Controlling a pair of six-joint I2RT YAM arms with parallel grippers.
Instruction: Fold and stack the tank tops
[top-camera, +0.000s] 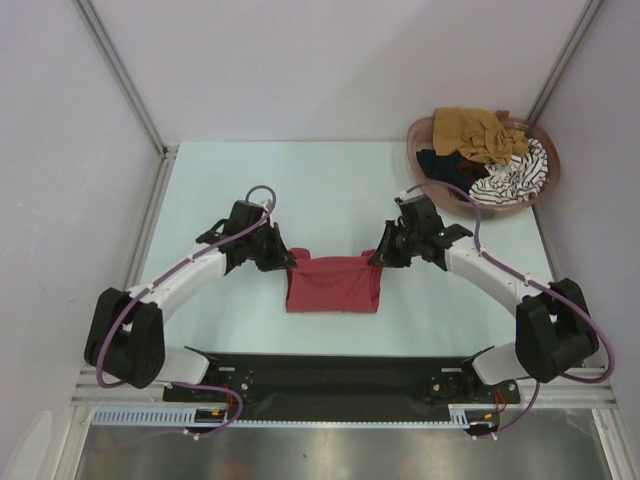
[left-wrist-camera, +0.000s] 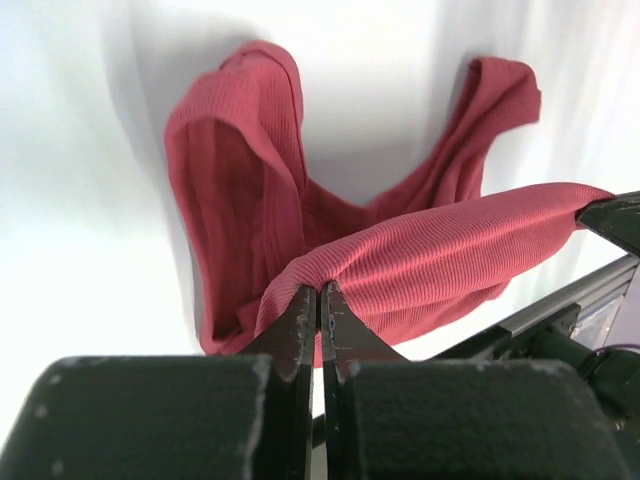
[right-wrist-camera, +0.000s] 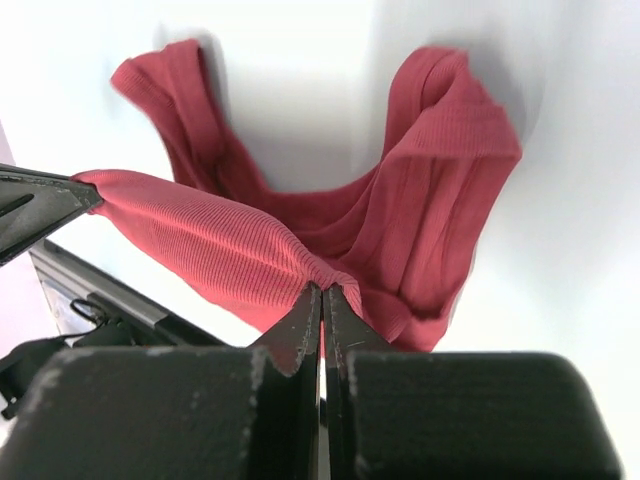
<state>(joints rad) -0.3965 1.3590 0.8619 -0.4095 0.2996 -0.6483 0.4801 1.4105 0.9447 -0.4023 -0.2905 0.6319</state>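
The dark red tank top (top-camera: 334, 284) hangs stretched between both grippers above the middle of the table. My left gripper (top-camera: 290, 259) is shut on its left top corner; in the left wrist view (left-wrist-camera: 319, 290) the ribbed cloth (left-wrist-camera: 420, 255) runs right to the other gripper. My right gripper (top-camera: 377, 256) is shut on the right top corner; in the right wrist view (right-wrist-camera: 322, 290) the cloth (right-wrist-camera: 420, 200) droops with both straps showing. The mustard-brown top (top-camera: 476, 131), the black one (top-camera: 445, 165) and the striped one (top-camera: 515, 176) lie in the basket.
The pinkish-brown oval basket (top-camera: 547, 170) stands at the back right corner of the pale table (top-camera: 220, 190). A black base rail (top-camera: 330, 380) runs along the near edge. White walls close the sides and back.
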